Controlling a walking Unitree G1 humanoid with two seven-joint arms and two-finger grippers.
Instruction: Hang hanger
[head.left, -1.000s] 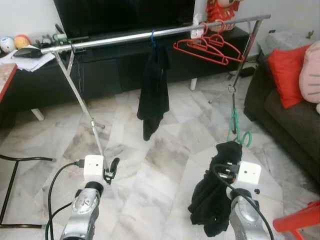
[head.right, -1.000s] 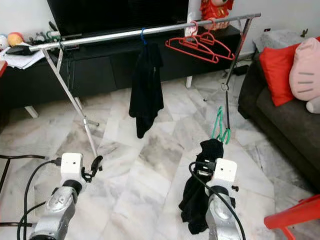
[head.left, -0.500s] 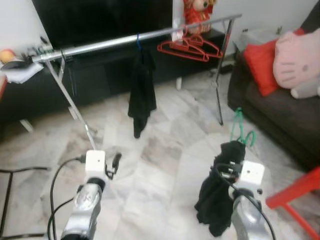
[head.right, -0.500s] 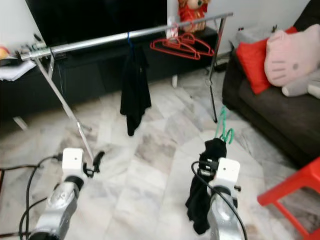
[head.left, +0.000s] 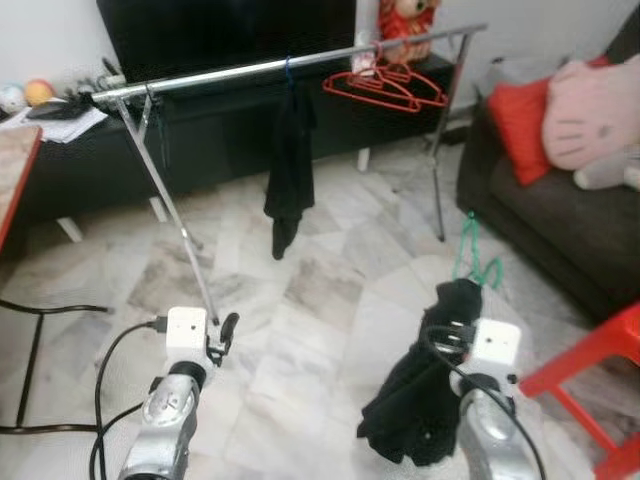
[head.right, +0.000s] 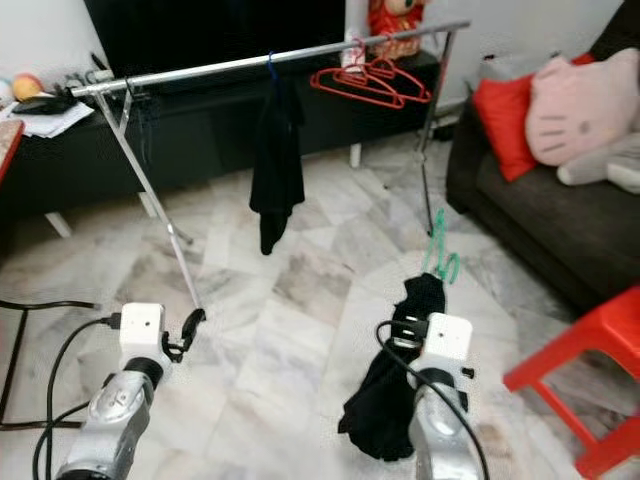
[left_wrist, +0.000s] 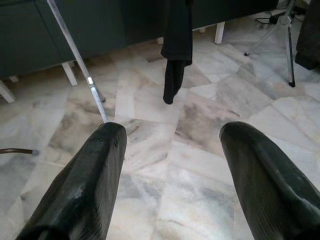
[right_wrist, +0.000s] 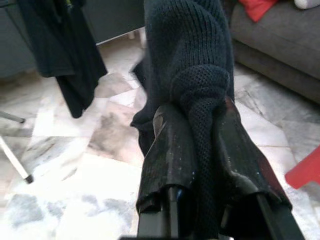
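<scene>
A silver clothes rail (head.left: 250, 70) spans the room ahead on slanted legs. On it hang a black garment (head.left: 290, 170) on a blue hanger and several red hangers (head.left: 385, 88) near its right end. My right gripper (right_wrist: 197, 125) is shut on a black knit garment (head.left: 420, 400), low on the right. That garment sits on a green hanger (head.left: 475, 262) whose hook sticks up above it. My left gripper (left_wrist: 172, 132) is open and holds nothing, low on the left beside the rail's left leg (head.left: 185, 240).
A dark sofa (head.left: 560, 200) with a red cushion and a pink plush toy stands at the right. A red chair (head.left: 590, 380) is close at the lower right. A black TV cabinet (head.left: 220, 130) runs behind the rail. A black metal frame (head.left: 30, 340) lies at the left.
The whole view has shifted, so the camera has moved. The held black garment now hangs further out to the left below my right gripper. Both grippers keep their state.
</scene>
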